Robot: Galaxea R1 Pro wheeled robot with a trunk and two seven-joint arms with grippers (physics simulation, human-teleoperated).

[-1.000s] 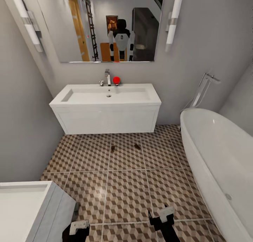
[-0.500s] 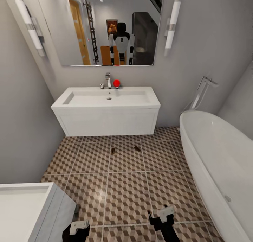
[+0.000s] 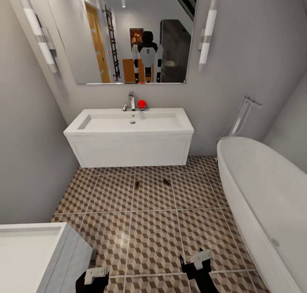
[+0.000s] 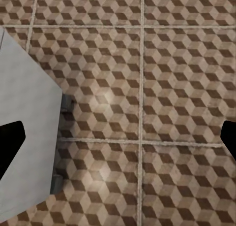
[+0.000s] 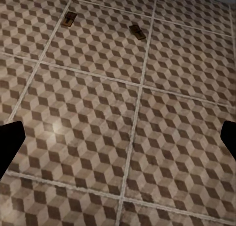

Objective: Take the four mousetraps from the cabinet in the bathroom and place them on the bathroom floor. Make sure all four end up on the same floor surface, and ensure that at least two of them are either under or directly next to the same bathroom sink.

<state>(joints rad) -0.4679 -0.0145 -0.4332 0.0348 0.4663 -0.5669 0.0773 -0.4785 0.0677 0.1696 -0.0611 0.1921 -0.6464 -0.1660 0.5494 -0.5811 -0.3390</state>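
1. Facing the bathroom sink (image 3: pixel 128 133), the head view shows it hung on the grey wall, with a chrome tap (image 3: pixel 131 101) and a small red ball (image 3: pixel 142 103) on its back edge.
2. Two mousetraps lie on the bathroom floor (image 3: pixel 153 237) just in front of the sink: one mousetrap (image 3: pixel 137 184) toward the left and the other mousetrap (image 3: pixel 166 182) to its right, apart from each other.
3. In the right wrist view the same pair appear as the first trap (image 5: pixel 70 18) and the second trap (image 5: pixel 137 31), flat on the cube-pattern tiles.
4. A mirror (image 3: pixel 121 37) above the sink reflects the robot.
5. A white bathtub (image 3: pixel 264 199) stands along the right side.
6. A white unit (image 3: pixel 38 259) sits at the lower left, and its grey side (image 4: pixel 24 132) is near the left hand.
7. The left hand (image 3: pixel 94 277) is released, fingers spread wide and holding nothing.
8. The right hand (image 3: pixel 197 261) is likewise released and empty, well above the tiles.
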